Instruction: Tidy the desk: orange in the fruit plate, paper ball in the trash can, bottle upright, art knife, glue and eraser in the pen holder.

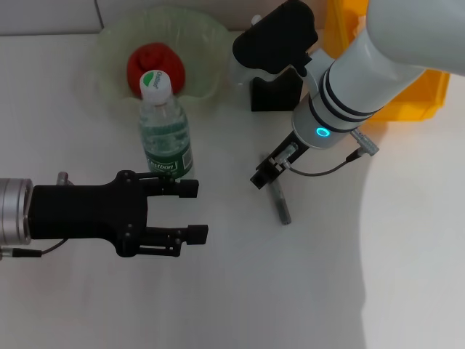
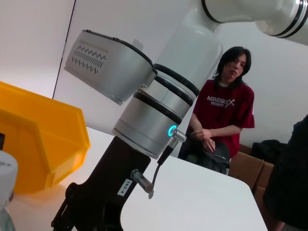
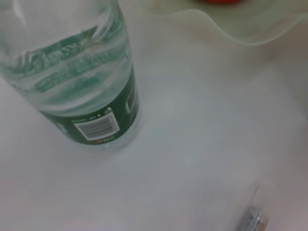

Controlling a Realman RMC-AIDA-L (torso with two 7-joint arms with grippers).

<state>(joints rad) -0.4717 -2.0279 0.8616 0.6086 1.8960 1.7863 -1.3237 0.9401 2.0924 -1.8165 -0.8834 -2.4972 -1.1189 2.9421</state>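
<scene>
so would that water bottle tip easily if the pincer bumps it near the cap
Likely yes: the bottle stands upright, tall over a narrow base. It looks mostly full of water, so probably heavy enough to resist a light nudge. Its clear plastic may be slippery.

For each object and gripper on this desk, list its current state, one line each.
bottle: upright, cap on
orange: lying in the fruit plate
art knife: flat on the desk
pen holder: standing
left gripper: open, empty
right gripper: over the art knife
</scene>
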